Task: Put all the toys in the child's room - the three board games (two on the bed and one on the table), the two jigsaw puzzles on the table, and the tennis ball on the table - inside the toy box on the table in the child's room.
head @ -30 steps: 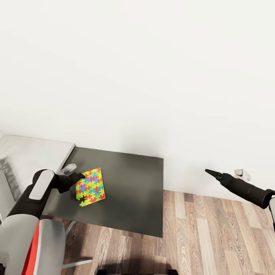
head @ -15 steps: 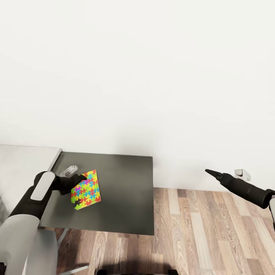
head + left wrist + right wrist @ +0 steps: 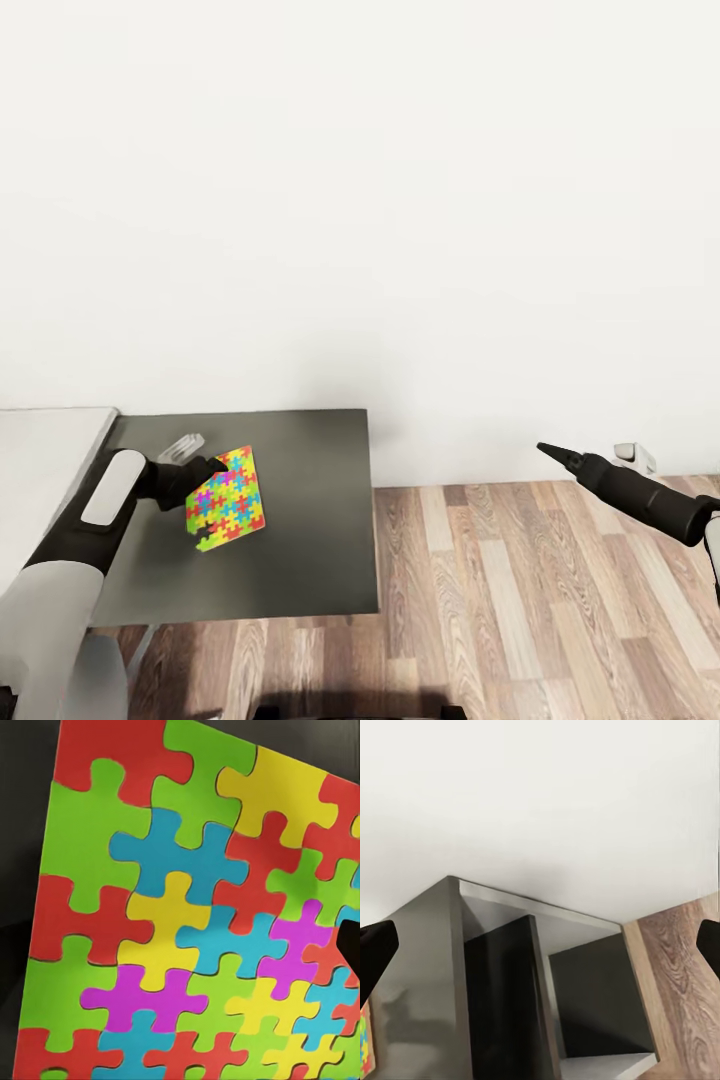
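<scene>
My left tool [image 3: 213, 467] grasps a jigsaw puzzle [image 3: 226, 499] above the dark counter [image 3: 300, 520].

The puzzle sheet is tilted and held at its edge, over the dark grey part of the counter, near the light grey part [image 3: 45, 450]. In the left wrist view its coloured pieces [image 3: 180, 922] are very close. My right tool [image 3: 548, 451] hangs over the wood floor [image 3: 540, 600], well apart from the counter; its fingers [image 3: 375, 949] are spread and hold nothing.
</scene>
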Robot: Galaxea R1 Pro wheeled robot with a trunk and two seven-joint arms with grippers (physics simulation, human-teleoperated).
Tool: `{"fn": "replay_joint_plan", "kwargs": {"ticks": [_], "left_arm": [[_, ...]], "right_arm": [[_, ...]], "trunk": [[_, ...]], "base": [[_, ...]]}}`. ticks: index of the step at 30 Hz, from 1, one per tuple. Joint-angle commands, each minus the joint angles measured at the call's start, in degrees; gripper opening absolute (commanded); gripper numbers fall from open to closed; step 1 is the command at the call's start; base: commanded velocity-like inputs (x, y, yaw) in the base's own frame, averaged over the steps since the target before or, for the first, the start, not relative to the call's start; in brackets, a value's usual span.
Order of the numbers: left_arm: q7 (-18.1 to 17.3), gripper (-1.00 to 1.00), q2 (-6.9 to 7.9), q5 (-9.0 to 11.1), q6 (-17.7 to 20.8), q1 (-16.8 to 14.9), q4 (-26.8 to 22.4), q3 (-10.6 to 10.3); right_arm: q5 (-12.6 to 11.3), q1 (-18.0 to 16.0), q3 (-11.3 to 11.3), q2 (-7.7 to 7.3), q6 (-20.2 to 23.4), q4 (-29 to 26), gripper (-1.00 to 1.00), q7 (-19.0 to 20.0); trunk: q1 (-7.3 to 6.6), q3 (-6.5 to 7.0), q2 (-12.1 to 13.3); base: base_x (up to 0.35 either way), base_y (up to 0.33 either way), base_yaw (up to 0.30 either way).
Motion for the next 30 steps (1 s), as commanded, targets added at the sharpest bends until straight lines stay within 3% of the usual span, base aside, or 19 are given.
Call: {"fn": "replay_joint_plan", "kwargs": {"ticks": [1,15,30], "left_arm": [[0.46,1.0,-0.04,1.43,0.0,0.04,0.05,0.01],[0.35,1.0,-0.11,1.49,-0.11,0.04,0.07,-0.01],[0.33,1.0,-0.14,1.52,-0.3,0.02,0.07,-0.07]], "right_arm": [[0.56,-0.06,-0.08,0.0,0.26,-0.01,1.0,0.58],[0.56,-0.06,-0.11,-0.01,0.26,-0.01,1.0,0.58],[0.56,-0.06,-0.08,0.01,0.26,-0.01,1.0,0.58]], "trunk": [[0.05,-0.1,-0.06],[0.05,-0.1,-0.06],[0.05,-0.1,-0.06]], "base": [[0.0,0.0,-0.088],[0.0,0.0,-0.048],[0.0,0.0,-0.232]]}}
